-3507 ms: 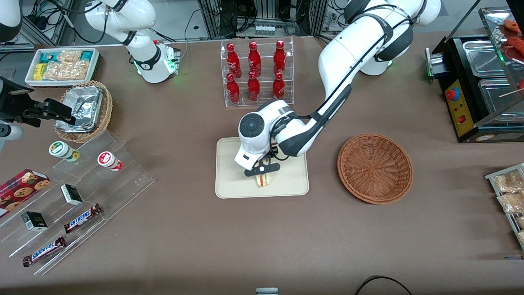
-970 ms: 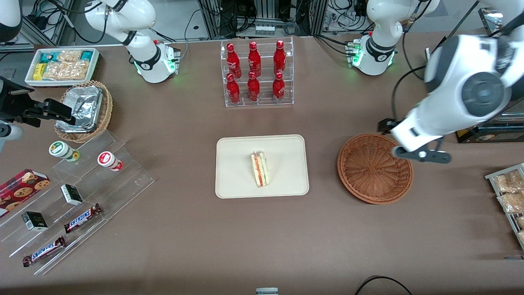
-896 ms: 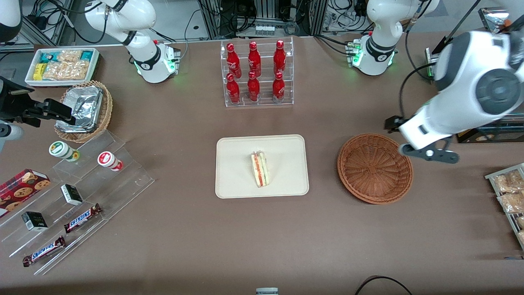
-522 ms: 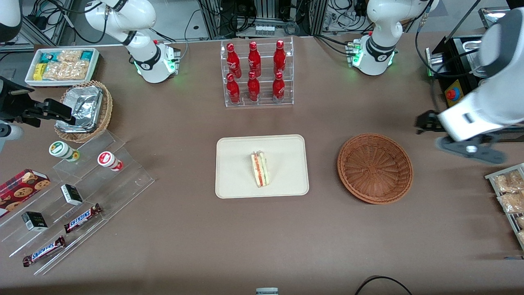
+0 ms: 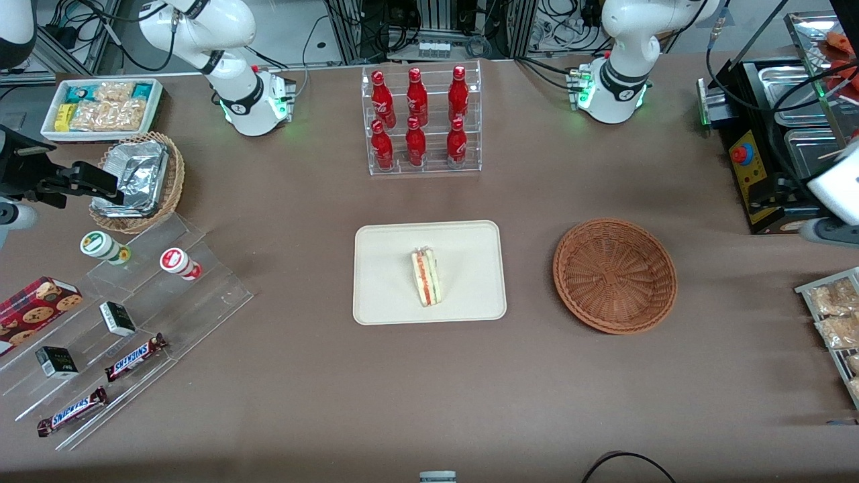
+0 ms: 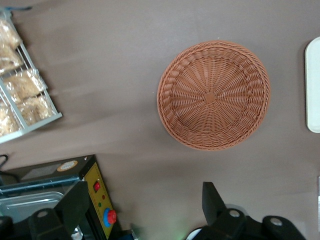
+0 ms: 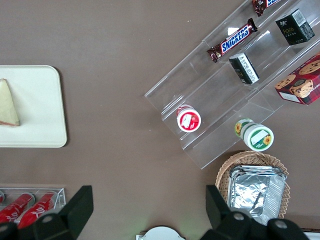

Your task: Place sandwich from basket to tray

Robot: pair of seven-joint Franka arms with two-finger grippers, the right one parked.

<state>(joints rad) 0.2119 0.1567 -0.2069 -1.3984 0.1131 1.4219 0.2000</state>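
We saw the sandwich point(image 5: 427, 277) lying on the tray point(image 5: 389, 295) at mid-frame and the basket point(image 5: 615, 275) bare. Our end effector point(image 6: 142, 202), fingers spread and holding nothing, hung high at the working arm's end of the worktop; we judged parking clear of the stands best.

A robot lab got up as a snack counter. Cables and metal framing point(image 5: 436, 27) run along the tabletop's farthest edge, and two white arm bases point(image 5: 255, 100) are bolted to the brown-covered table point(image 5: 429, 382). On it stand a clear rack of red soda bottles point(image 5: 419, 121), stepped clear shelves with candy bars point(image 5: 134, 355), and a black food warmer point(image 5: 772, 141) at the working arm's end.
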